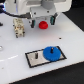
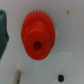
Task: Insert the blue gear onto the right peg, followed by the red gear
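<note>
Red gear [image 2: 36,37] looks like matt moulded plastic with ridged teeth; blue gear [image 1: 51,53] similar plastic; table [image 1: 70,37] smooth, white, slightly glossy.

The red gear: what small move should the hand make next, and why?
Probably lower straight down and close on the red gear. The blue gear already sits on the plate, and the wrist view shows the red one directly below, apparently not yet gripped.

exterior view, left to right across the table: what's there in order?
Beige block → free peg on the white plate → red gear under the gripper → blue gear on the plate's other end.
</note>
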